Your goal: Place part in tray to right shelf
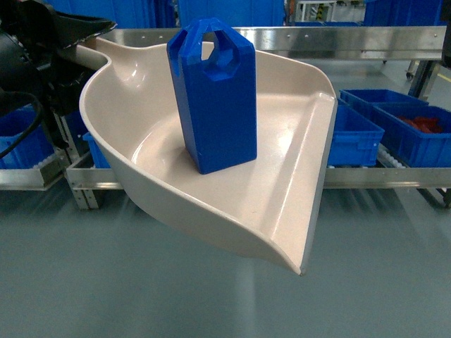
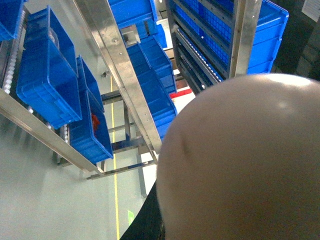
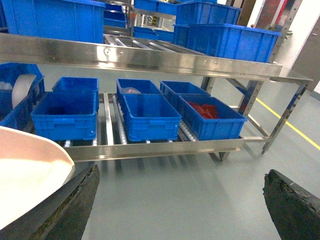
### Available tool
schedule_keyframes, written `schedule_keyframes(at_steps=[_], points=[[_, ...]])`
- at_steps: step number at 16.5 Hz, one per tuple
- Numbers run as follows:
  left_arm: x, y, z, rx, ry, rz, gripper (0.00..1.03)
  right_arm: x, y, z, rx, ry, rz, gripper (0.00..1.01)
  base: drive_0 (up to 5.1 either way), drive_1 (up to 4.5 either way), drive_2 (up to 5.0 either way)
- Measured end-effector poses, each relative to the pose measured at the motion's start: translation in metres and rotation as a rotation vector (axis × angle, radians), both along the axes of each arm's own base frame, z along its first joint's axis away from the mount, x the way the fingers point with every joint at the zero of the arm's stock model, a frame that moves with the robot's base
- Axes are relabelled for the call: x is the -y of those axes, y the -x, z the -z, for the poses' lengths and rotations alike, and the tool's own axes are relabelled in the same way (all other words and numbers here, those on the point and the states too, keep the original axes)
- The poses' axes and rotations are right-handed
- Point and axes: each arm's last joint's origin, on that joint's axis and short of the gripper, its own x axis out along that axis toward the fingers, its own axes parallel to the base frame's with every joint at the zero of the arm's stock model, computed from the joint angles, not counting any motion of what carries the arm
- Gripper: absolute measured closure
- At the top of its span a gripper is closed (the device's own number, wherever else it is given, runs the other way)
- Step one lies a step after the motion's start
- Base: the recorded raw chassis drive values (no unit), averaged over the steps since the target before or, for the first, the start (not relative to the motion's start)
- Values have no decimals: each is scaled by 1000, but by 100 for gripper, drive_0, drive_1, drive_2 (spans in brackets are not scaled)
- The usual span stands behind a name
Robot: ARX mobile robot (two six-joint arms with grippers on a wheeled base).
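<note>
The steel shelf rack (image 1: 296, 42) fills the background ahead of us, its shiny front rail running across the top of the head view and its lower tier carrying open blue crates (image 3: 150, 114), one of them (image 3: 212, 116) with red pieces inside. In front of it we carry the cream scoop tray (image 1: 282, 204), held clear of the grey floor (image 1: 141, 296) and tipped a little, its straight lip facing right. Our left gripper (image 1: 67, 49) appears clamped on the handle at upper left, though dark housing hides the fingers, so we cannot tell exactly how they sit. The blue part (image 1: 215, 98) stands upright in the middle of the tray, handle loop at the top, touching no wall.

From the right wrist view our right gripper (image 3: 180, 200) holds nothing, its two dark fingers (image 3: 292, 202) set wide apart, with the tray's edge (image 3: 30, 175) just beside the left one.

We judge the step to be carrying the loaded tray to the shelf. The part is tall and unsecured, so we should keep the tray level, move smoothly, approach the rail squarely and lift the lip over it before lowering.
</note>
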Motion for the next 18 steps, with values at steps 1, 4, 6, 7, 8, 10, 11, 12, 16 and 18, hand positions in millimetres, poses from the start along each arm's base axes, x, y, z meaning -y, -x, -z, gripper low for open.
schedule_keyframes(at_steps=[1, 4, 6, 7, 8, 10, 11, 12, 16, 18], points=[[0, 0, 0, 0, 0, 0, 90, 0, 0, 0, 0, 0, 0, 3, 0, 0, 0], [0, 0, 0, -3, -1, 0, 90, 0, 0, 0, -1, 1, 1, 3, 0, 0, 0], [0, 0, 0, -5, -1, 0, 90, 0, 0, 0, -2, 2, 0, 3, 0, 0, 0], [0, 0, 0, -4, -1, 0, 90, 0, 0, 0, -2, 1, 0, 3, 0, 0, 0], [0, 0, 0, -5, -1, 0, 90, 0, 0, 0, -2, 2, 0, 3, 0, 0, 0], [0, 0, 0, -4, -1, 0, 90, 0, 0, 0, -2, 1, 0, 3, 0, 0, 0], [0, 0, 0, -5, -1, 0, 90, 0, 0, 0, -2, 1, 0, 3, 0, 0, 0], [0, 0, 0, -5, 0, 0, 90, 0, 0, 0, -2, 1, 0, 3, 0, 0, 0], [0, 0, 1, -5, -1, 0, 90, 0, 0, 0, -2, 1, 0, 3, 0, 0, 0], [0, 0, 0, -4, -1, 0, 90, 0, 0, 0, -2, 1, 1, 3, 0, 0, 0]])
